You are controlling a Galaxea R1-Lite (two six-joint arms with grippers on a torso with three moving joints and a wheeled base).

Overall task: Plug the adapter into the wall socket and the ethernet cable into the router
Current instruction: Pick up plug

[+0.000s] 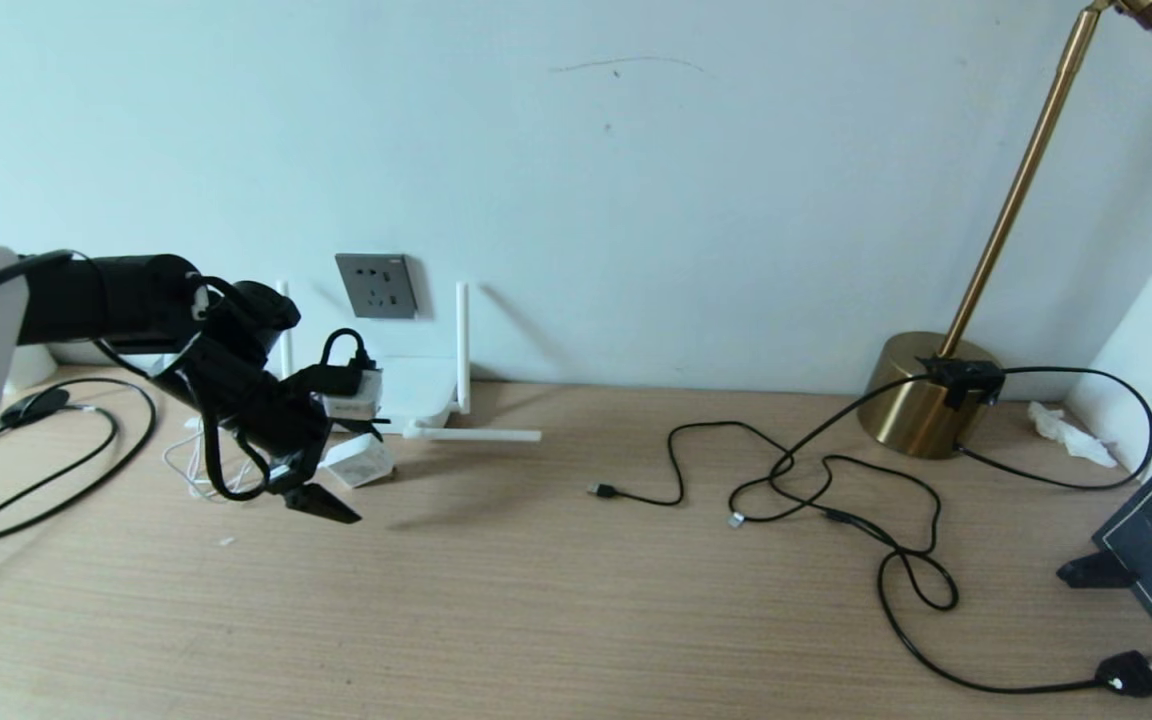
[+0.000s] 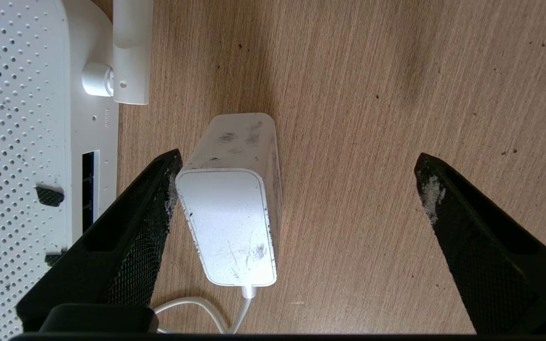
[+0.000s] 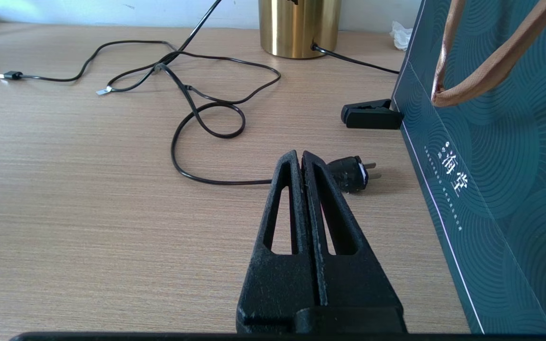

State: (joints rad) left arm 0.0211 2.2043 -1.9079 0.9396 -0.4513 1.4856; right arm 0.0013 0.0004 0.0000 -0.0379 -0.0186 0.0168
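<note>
Left hand point(image 2: 296, 199) spread wide around the adapter point(image 2: 230, 208) lying on the bench point(image 1: 576, 600) beside the router point(image 2: 17, 142); wall socket point(image 1: 376, 286) empty, ethernet cable point(image 1: 836, 500) unplugged; right hand point(image 3: 301, 163) closed, idle

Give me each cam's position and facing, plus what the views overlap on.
Head: high on the robot, looking forward and down at the wooden desk and wall; left arm with open left end effector shows.
Left wrist: behind the fingers, looking down on the small white rounded adapter block beside the flat white perforated router.
Right wrist: low over the desk, shut right end effector facing the brass lamp base.
Shared: head and left wrist both show adapter and router.
</note>
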